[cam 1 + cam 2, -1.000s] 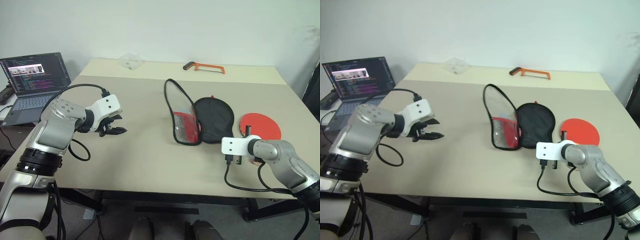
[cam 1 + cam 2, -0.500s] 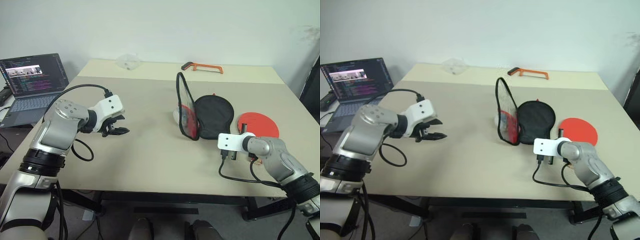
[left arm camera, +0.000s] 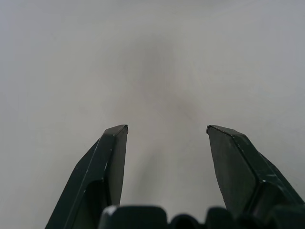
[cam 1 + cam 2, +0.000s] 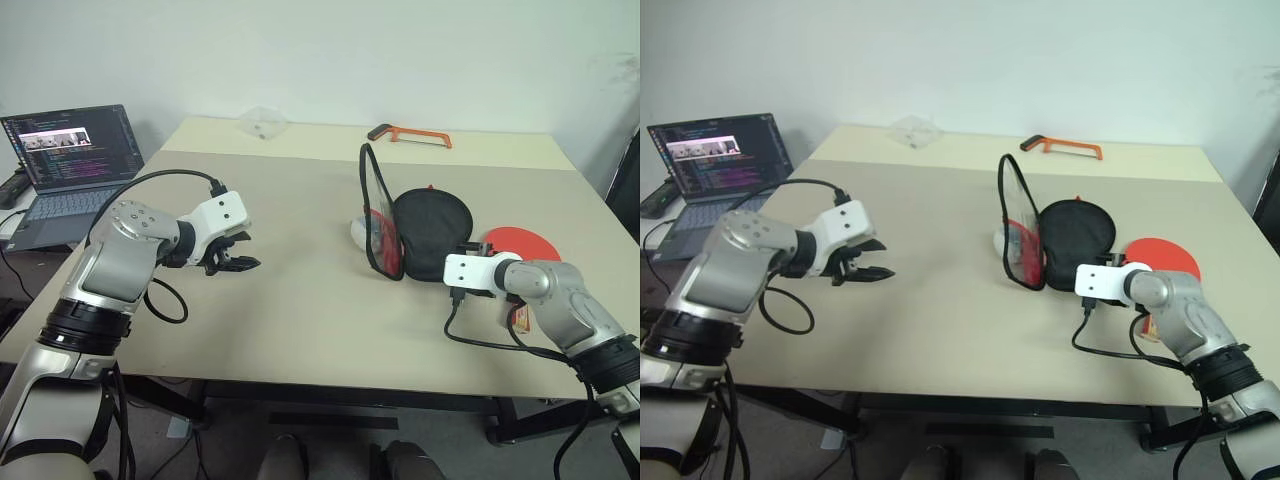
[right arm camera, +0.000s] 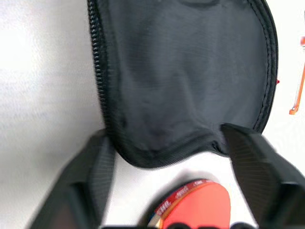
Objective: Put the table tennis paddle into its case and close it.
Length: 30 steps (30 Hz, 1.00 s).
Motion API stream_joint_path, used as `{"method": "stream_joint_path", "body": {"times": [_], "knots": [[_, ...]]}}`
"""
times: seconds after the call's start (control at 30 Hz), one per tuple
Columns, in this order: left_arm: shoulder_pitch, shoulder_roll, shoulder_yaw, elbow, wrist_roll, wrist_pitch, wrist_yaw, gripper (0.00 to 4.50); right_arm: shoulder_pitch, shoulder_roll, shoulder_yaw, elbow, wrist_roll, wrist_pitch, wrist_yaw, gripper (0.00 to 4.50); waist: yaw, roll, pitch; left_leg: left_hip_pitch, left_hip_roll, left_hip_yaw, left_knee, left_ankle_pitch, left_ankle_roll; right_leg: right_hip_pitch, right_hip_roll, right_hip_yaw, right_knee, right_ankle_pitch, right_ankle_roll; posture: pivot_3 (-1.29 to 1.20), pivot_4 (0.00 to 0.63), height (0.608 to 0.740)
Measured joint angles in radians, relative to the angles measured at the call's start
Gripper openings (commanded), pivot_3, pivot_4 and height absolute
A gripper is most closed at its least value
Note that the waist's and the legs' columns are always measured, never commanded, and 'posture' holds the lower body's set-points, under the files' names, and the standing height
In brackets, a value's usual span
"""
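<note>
Paddle (image 4: 522,245) right of case (image 4: 430,235)

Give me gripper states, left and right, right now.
Left gripper: open, empty, above the table.
Right gripper: open, holding nothing, at the case edge.

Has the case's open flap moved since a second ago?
Yes. The flap has swung upright toward the black half, which stayed beside the paddle.

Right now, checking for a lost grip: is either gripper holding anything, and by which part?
Nothing is held. The left gripper is open over bare table; the right gripper is open beside the black fabric case.
</note>
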State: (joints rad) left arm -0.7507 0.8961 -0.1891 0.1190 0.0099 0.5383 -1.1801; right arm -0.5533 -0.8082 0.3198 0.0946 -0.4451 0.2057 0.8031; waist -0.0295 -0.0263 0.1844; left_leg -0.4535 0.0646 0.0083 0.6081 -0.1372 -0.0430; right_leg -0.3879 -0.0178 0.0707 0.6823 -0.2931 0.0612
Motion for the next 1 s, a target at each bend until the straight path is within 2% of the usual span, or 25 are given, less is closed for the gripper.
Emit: {"method": "stream_joint_path", "body": {"times": [0.13,0.27,0.37,0.6,0.8,1.0], "knots": [[0.000,0.027,0.058,-0.016,-0.098,-0.022,-0.076,2.89,0.043,-0.019,-0.121,-0.220,0.155,0.227,0.160,4.46,-0.001,0.000,0.000,-0.001,0.000,0.000,-0.001,0.000,0.000,-0.001,0.000,0.000,0.000,0.000,-0.001,0.00,0.150,0.740],[0.005,0.066,0.141,-0.066,-0.207,-0.023,-0.155,2.89,0.022,-0.006,-0.293,-0.389,0.259,0.533,0.182,4.46,-0.003,0.000,0.000,0.001,0.000,0.000,0.000,0.000,0.000,0.001,0.000,0.000,0.001,0.000,-0.001,0.00,0.150,0.740],[0.024,0.060,0.155,-0.096,-0.268,-0.016,-0.185,2.89,0.014,0.091,-0.381,-0.424,0.269,0.796,0.059,4.46,-0.003,-0.001,0.000,0.002,0.000,0.000,0.001,0.000,0.000,0.001,0.000,0.000,0.001,-0.003,-0.005,0.00,0.150,0.740],[0.029,0.018,0.099,-0.104,-0.276,-0.016,-0.183,2.89,0.028,0.372,-0.488,-0.420,0.178,1.178,-0.325,4.46,-0.002,-0.001,0.000,0.000,0.000,0.001,0.001,0.000,0.000,0.000,-0.001,0.001,0.001,0.001,-0.002,0.00,0.150,0.740],[0.026,0.018,0.083,-0.103,-0.276,-0.021,-0.183,2.89,0.010,0.480,-0.579,-0.421,0.150,1.292,-0.522,4.46,-0.003,-0.001,0.000,0.000,0.000,0.001,-0.002,0.000,0.000,-0.002,0.000,0.000,0.001,0.000,-0.002,0.00,0.150,0.740],[0.030,0.016,0.075,-0.105,-0.276,-0.021,-0.172,2.89,0.004,0.521,-0.623,-0.397,0.163,1.307,-0.608,4.46,-0.004,-0.001,0.000,0.000,0.000,0.001,-0.002,0.000,0.000,-0.001,0.000,0.000,0.000,0.000,-0.002,0.00,0.150,0.740]]}}
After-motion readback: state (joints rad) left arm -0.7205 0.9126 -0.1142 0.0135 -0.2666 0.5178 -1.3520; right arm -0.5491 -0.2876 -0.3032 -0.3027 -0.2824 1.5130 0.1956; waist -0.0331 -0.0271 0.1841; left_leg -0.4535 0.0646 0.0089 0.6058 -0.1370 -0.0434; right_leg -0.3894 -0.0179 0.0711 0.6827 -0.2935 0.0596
